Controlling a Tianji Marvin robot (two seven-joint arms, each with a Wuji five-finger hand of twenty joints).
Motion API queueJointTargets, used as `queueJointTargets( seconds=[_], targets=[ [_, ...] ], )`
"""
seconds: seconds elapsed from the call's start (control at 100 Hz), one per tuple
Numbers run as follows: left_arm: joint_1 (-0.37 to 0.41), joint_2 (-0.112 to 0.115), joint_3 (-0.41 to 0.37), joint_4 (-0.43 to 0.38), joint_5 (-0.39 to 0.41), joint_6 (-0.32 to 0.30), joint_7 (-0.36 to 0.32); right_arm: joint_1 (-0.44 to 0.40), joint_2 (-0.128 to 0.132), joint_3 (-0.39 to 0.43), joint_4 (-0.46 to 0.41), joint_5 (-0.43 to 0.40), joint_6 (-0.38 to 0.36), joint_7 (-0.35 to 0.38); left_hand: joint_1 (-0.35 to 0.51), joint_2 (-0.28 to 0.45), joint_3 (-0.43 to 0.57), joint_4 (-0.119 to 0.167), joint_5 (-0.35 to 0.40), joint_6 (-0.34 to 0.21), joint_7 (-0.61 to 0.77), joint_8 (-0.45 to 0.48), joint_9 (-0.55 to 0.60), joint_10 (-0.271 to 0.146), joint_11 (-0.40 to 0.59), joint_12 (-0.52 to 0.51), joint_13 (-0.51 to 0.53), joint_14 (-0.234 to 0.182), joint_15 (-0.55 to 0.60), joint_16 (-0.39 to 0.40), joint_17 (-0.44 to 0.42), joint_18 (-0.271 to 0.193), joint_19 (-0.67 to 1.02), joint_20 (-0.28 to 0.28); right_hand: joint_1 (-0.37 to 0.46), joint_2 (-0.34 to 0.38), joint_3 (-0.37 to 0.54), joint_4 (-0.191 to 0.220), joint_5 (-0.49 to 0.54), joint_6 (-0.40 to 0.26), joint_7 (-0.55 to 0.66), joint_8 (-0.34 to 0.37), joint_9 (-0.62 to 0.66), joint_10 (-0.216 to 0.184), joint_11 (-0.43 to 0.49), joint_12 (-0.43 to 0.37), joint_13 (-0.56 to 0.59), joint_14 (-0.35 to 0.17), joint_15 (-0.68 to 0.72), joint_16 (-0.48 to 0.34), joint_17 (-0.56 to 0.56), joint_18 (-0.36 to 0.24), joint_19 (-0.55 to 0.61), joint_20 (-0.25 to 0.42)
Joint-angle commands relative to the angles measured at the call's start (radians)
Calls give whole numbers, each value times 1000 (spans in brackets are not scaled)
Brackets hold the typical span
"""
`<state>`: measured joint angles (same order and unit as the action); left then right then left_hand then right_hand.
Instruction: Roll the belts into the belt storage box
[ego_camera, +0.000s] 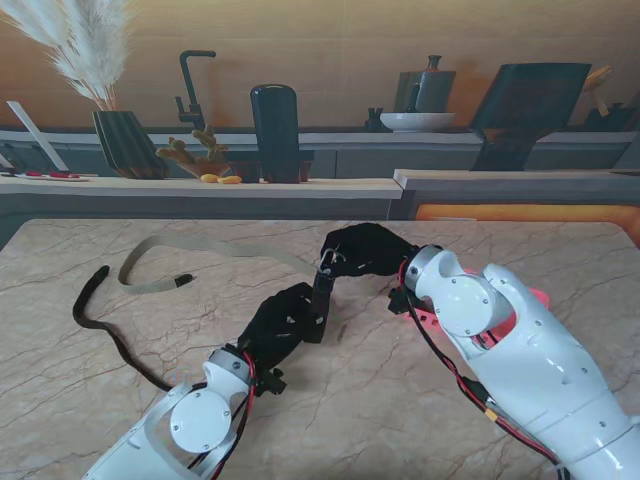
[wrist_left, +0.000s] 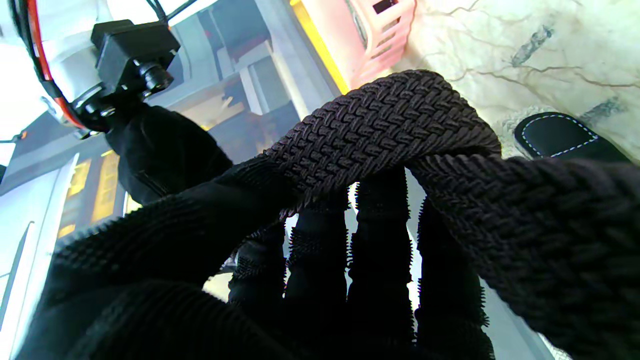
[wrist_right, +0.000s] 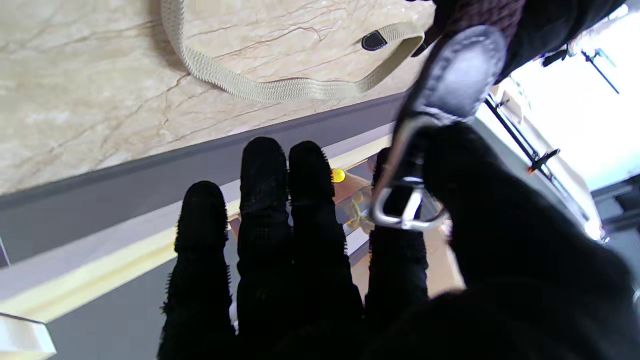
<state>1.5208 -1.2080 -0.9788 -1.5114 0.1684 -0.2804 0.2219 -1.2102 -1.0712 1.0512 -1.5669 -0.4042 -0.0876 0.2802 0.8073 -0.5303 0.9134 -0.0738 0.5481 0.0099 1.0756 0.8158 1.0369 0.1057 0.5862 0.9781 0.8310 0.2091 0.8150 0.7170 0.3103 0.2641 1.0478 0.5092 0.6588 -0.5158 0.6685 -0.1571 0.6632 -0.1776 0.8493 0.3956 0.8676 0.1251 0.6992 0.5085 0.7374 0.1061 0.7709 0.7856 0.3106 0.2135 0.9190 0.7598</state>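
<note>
On the marble table (ego_camera: 420, 400), as seen from the stand, a dark braided belt (ego_camera: 100, 320) runs from a curled tail at far left toward the left hand (ego_camera: 285, 318), which sits near the table's middle. A short black length of it bridges upward to the right hand (ego_camera: 365, 250), farther from me and slightly right. A tan belt (ego_camera: 200, 250) lies loose on the table, farther from me than the dark one, untouched. The pink storage box (ego_camera: 525, 305) shows only as a sliver behind the right forearm.

Left wrist view: the dark belt (wrist_left: 380, 125) is looped over the left hand's fingers (wrist_left: 375, 260), which curl under it and grasp it. A black stitched end tab (wrist_left: 555, 135) rests on the marble beyond. A corner of the pink box (wrist_left: 380, 35) is visible past the loop.

Right wrist view: the thumb presses the metal buckle (wrist_right: 407, 210) and its leather end against the index finger, so the right hand (wrist_right: 350, 260) is pinching the buckle end; the other fingers are straight and bear nothing. The tan belt (wrist_right: 280, 90) lies on the marble beyond.

Judgement: rolling is at its start. The buckle end is pinched by the right hand, and the belt's long free run trails away to the left, so the coil must be wound from the buckle while the left hand, nearer the slack, feeds it. The box lies to the right, closer to the right arm.
</note>
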Motion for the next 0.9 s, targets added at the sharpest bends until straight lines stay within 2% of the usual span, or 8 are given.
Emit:
queueJointTargets(
  seconds=[0.0, 0.12, 0.16, 0.37, 0.51, 0.65, 0.76, 0.89],
  targets=[
    [16, -8, -5, -29, -15, 2, 0, -13, -16, -4, 15, 1, 15, -18, 6, -11, 64, 58, 9, -63, 59, 16, 42, -56, 43, -3, 23, -20, 17, 15, 6, -1, 34, 20, -36, 62, -41, 36, -35, 8, -70, 26, -52, 29, -48, -26, -32, -2, -66, -35, -22, 9, -42, 7],
    [28, -10, -15, -45, -45, 14, -4, -27, -29, -2, 25, 35, 37, -58, 18, -3, 46, 52, 8, -65, 50, 7, 38, -49, 33, -13, 19, -16, 7, 8, 4, 1, 28, 17, -125, 141, -80, 88, -54, 42, -235, 104, -119, 45, -100, -48, -52, 10, -142, -70, -33, 17, -88, 7],
    [31, -10, -18, -49, -54, 20, -6, -33, -32, 0, 27, 40, 39, -72, 26, 0, 29, 47, 9, -67, 44, 2, 37, -46, 26, -18, 18, -14, 2, 4, 4, 1, 29, 17, -151, 161, -99, 109, -68, 51, -298, 175, -148, 48, -114, -53, -68, 12, -159, -75, -41, 16, -102, 13],
    [56, -15, -44, -85, -131, 63, -12, -80, -59, 17, 50, -6, -26, -236, 108, 37, -126, 1, 58, -39, -52, -176, 44, 0, -66, -137, 19, 4, -61, -38, 5, 7, 21, 12, -185, 167, -147, 117, -178, 43, -332, 183, -233, 39, -143, -71, -94, -8, -240, -120, -45, 8, -137, 4],
    [70, -16, -63, -105, -196, 84, -30, -112, -68, 36, 77, -44, -128, -325, 159, 71, -213, -30, 85, -10, -92, -269, 39, 17, -71, -193, 20, 16, -78, -50, 3, 13, 11, 7, -197, 93, -110, 116, -295, -19, -336, 177, -297, -2, -182, -98, -116, -48, -354, -198, -47, -19, -183, -13],
    [78, -19, -74, -118, -245, 97, -39, -132, -63, 53, 101, -73, -247, -342, 180, 94, -253, -41, 89, -2, -101, -289, 33, 23, -61, -203, 19, 17, -79, -50, 3, 13, 11, 8, -247, -76, 60, 86, -415, -116, -307, 145, -367, -42, -253, -138, -144, -77, -490, -293, -36, -58, -233, -33],
    [84, -23, -78, -128, -284, 108, -36, -134, -57, 46, 125, -124, -312, -358, 185, 98, -262, -42, 86, -6, -99, -287, 27, 21, -58, -202, 11, 15, -81, -50, -5, 16, 4, 5, -262, -105, -76, 70, -550, -122, -330, 107, -447, -52, -313, -173, -215, -83, -581, -357, -61, -83, -290, -56],
    [89, -25, -79, -134, -303, 117, -35, -125, -55, 16, 158, -194, -371, -404, 187, 98, -265, -38, 84, -11, -98, -284, 22, 18, -57, -200, 3, 14, -83, -49, -16, 17, 3, 6, -355, -102, -57, 77, -579, -74, -378, 65, -505, -40, -347, -220, -283, -77, -635, -422, -91, -92, -361, -103]
  ],
)
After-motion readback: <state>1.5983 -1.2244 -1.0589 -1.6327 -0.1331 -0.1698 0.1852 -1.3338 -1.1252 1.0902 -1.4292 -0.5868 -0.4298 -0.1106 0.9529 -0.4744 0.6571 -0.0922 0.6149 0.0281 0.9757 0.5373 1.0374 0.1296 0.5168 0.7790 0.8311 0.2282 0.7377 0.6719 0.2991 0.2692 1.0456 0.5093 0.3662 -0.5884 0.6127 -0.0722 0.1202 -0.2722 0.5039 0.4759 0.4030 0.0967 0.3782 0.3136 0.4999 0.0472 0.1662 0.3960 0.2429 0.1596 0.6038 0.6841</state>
